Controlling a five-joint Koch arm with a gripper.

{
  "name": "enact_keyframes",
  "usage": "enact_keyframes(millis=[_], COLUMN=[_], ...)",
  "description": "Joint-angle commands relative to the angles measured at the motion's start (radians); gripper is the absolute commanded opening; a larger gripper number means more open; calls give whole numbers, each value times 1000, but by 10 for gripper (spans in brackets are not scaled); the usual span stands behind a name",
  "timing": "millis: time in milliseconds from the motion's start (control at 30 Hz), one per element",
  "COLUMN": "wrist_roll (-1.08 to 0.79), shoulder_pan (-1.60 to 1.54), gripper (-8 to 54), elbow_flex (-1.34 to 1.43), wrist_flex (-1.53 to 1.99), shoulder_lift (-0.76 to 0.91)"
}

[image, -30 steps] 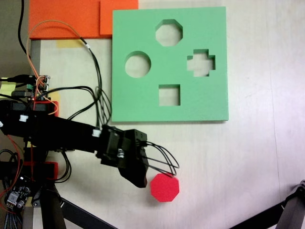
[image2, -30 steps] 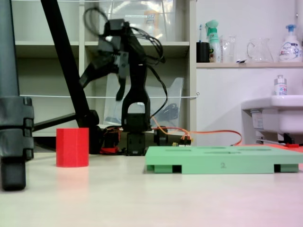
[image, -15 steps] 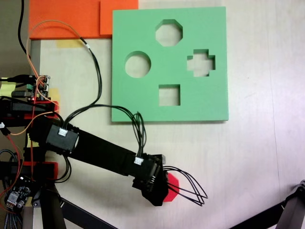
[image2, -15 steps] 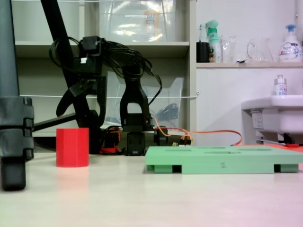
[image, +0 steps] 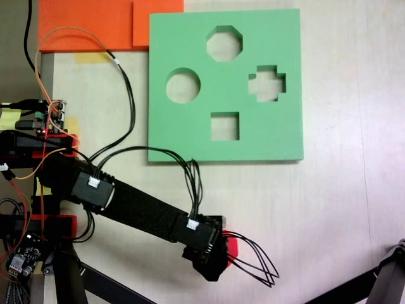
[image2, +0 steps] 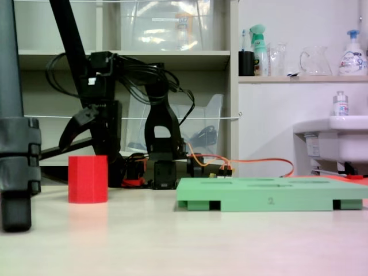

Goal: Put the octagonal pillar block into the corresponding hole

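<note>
Your black gripper (image2: 86, 146) hangs part open over the small bright red foam octagonal block (image2: 88, 179), grasping nothing; the block stands on the pale table (image: 329, 215), left of the flat green foam board (image2: 270, 194). Descend off-centre and a finger may topple it.

Over the last second the arm swung out from beside the red octagonal block (image2: 88, 179) and reached across it. From above, the hand (image: 212, 265) came to cover nearly all of the block. From the side, it dropped lower, jaws spread above the block.
</note>
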Motion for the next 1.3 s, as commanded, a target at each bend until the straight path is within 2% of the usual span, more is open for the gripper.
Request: enact_keyframes(millis=[0,367,400,433,467,500,867,1067,1267], wrist_roll=[25,43,43,44,44,44,40,38,44], shoulder_pan=[15,2,-9,-18,-26,-29,-9,-6,-64], gripper=[521,519,508,459,359,317,312,262,167], elbow_flex=[-44,-48,-48,-48,-46,-46,12,11,11], wrist_flex=[-29,-41,-44,-44,-44,-44,-35,78,163], shoulder_lift=[11,-55,-60,-60,-61,-67,-78,-46,156])
